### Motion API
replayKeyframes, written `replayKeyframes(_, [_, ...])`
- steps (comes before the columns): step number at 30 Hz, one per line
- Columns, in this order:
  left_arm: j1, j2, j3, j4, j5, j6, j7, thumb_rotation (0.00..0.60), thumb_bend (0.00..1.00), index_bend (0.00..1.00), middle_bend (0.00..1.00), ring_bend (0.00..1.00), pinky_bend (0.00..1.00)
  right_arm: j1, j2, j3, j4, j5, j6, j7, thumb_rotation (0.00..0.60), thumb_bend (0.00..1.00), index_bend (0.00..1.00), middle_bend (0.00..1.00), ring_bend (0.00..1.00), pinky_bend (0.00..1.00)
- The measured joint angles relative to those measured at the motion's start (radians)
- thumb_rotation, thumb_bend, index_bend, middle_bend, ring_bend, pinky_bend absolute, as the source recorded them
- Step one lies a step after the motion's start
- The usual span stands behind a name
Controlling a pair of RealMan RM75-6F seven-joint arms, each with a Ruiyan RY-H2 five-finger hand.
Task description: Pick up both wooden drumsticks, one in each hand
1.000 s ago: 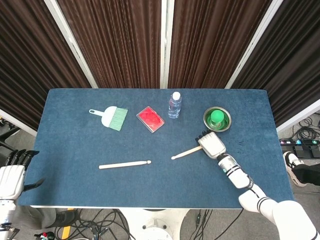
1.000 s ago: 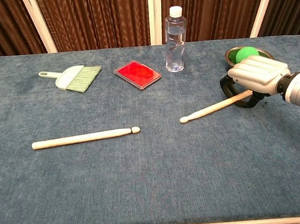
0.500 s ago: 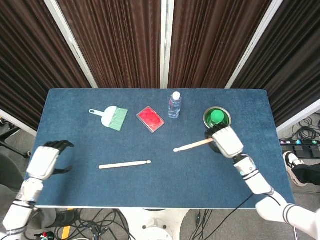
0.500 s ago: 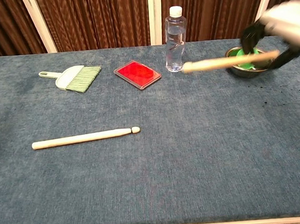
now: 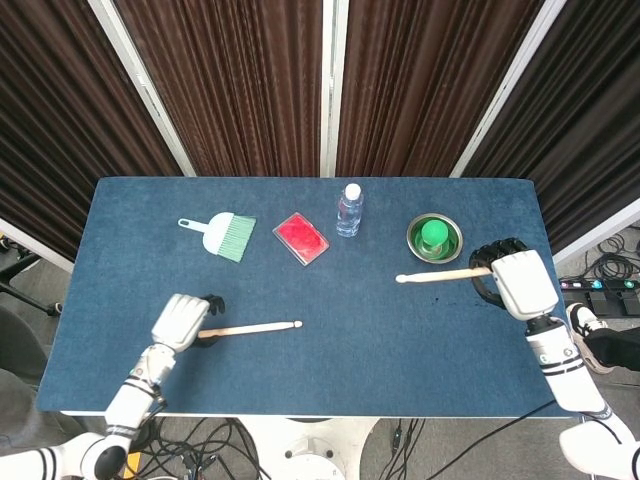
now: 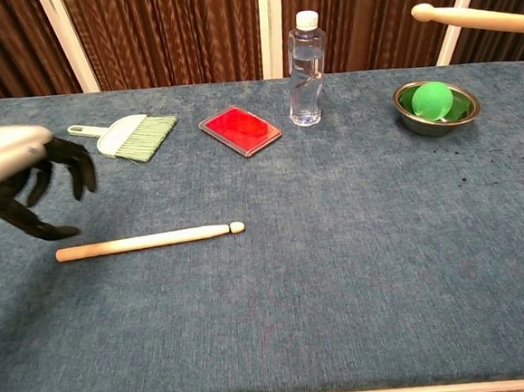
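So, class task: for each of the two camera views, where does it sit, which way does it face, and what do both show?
Head view: high above the near edge, looking down on the blue table; both forearms show, the right robot hand holding a drumstick, the left robot hand over the second drumstick's butt.
Chest view: low at the near edge, facing the curtains; only the left robot hand shows.
Shared: both drumsticks, brush, bottle, bowl.

Open cloth around table drumstick (image 6: 148, 241)
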Motion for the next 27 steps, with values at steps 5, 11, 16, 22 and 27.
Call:
replayKeyframes(5, [-0.033, -0.072, -0.001, 0.029, -0.110, -0.015, 0.118, 0.600, 0.19, 0.44, 0.49, 0.69, 0.79, -0.009, -0.009, -0.005, 0.023, -0.003, -0.008, 0.021, 0.600, 0.80, 0.71, 0.61, 0.40, 0.37])
replayKeyframes(11, [-0.048, -0.115, 0.019, 0.056, -0.171, 0.001, 0.199, 0.600, 0.19, 0.45, 0.50, 0.69, 0.79, -0.011, -0.023, -0.006, 0.047, -0.005, -0.020, 0.039, 0.600, 0.80, 0.71, 0.61, 0.40, 0.37])
replayKeyframes(16, [-0.058, -0.139, 0.029, 0.085, -0.200, 0.021, 0.230, 0.600, 0.20, 0.47, 0.52, 0.69, 0.79, -0.013, -0.033, -0.004, 0.064, -0.004, -0.029, 0.050, 0.600, 0.80, 0.71, 0.61, 0.40, 0.37])
replayKeyframes(22, [-0.071, -0.146, 0.033, 0.103, -0.224, 0.019, 0.242, 0.600, 0.21, 0.48, 0.53, 0.69, 0.79, -0.015, -0.040, -0.002, 0.075, -0.003, -0.037, 0.056, 0.600, 0.80, 0.71, 0.61, 0.40, 0.37])
replayKeyframes(27, [-0.079, -0.147, 0.037, 0.107, -0.238, 0.014, 0.243, 0.600, 0.26, 0.49, 0.54, 0.69, 0.79, -0.017, -0.044, 0.001, 0.081, 0.001, -0.042, 0.058, 0.600, 0.80, 0.71, 0.61, 0.40, 0.37])
